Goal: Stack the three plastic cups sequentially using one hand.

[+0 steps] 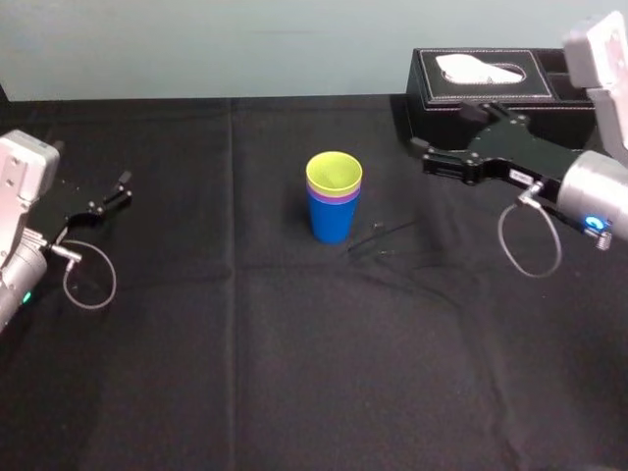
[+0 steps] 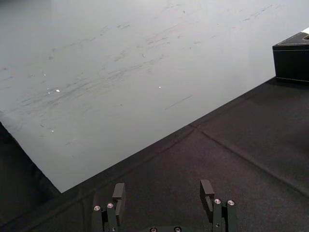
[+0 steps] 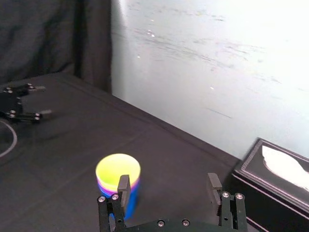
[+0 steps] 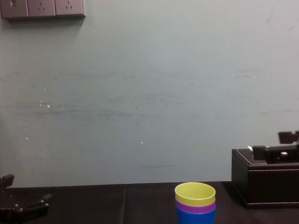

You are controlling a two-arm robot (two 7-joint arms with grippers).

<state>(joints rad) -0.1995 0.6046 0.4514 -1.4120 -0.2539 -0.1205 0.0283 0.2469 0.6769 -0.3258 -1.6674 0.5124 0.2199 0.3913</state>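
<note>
The three plastic cups stand nested in one stack (image 1: 333, 196) at the middle of the black cloth: blue at the bottom, purple in the middle, yellow-green on top. The stack also shows in the chest view (image 4: 195, 201) and the right wrist view (image 3: 116, 166). My right gripper (image 1: 446, 137) hovers to the right of the stack and apart from it, open with nothing between its fingers (image 3: 168, 181). My left gripper (image 1: 120, 191) rests far to the left, open and empty (image 2: 163, 188).
A black leather tissue box (image 1: 491, 83) stands at the back right, just behind the right gripper. A pale wall (image 4: 149, 93) closes off the table's far edge. Bare black cloth (image 1: 294, 373) spreads in front of the stack.
</note>
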